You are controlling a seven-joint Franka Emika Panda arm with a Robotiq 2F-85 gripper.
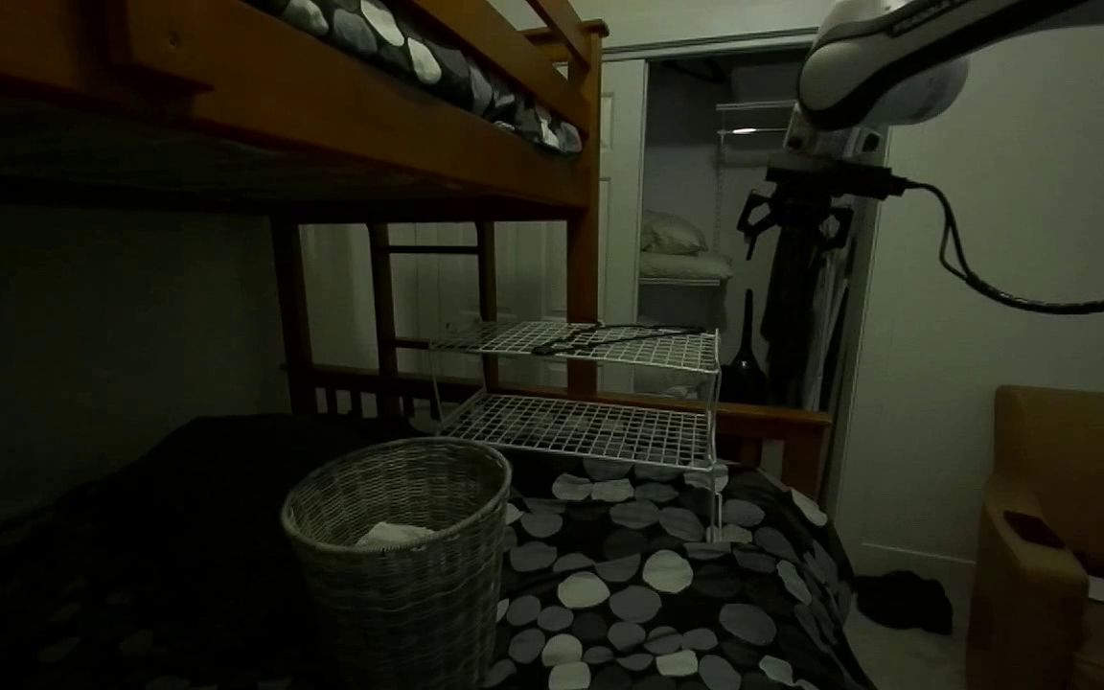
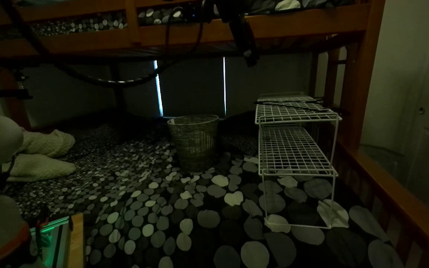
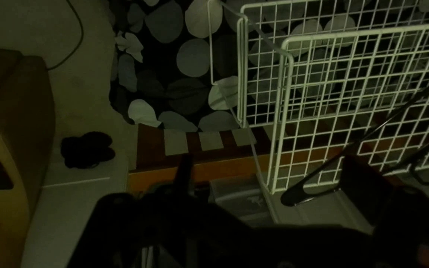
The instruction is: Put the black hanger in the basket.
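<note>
The black hanger (image 1: 552, 347) lies flat on the upper white wire rack. It also shows in an exterior view (image 2: 266, 103) and in the wrist view (image 3: 294, 196), where one end sticks out past the rack's edge. The pale woven basket (image 1: 418, 604) stands upright on the bed with some white cloth inside. It also shows in an exterior view (image 2: 196, 143) and is out of the wrist view. My gripper (image 1: 794, 244) is open and empty, pointing down, above and to one side of the rack. In the wrist view its dark fingers (image 3: 274, 178) are wide apart.
The two-level white wire rack (image 1: 696, 356) stands on the dotted bedspread (image 2: 207, 219) near the bed's end rail. The upper bunk's wooden rail (image 1: 399, 144) hangs over the basket, with a post (image 1: 583, 278) behind the rack. A tan armchair (image 1: 1031, 594) stands beside the bed.
</note>
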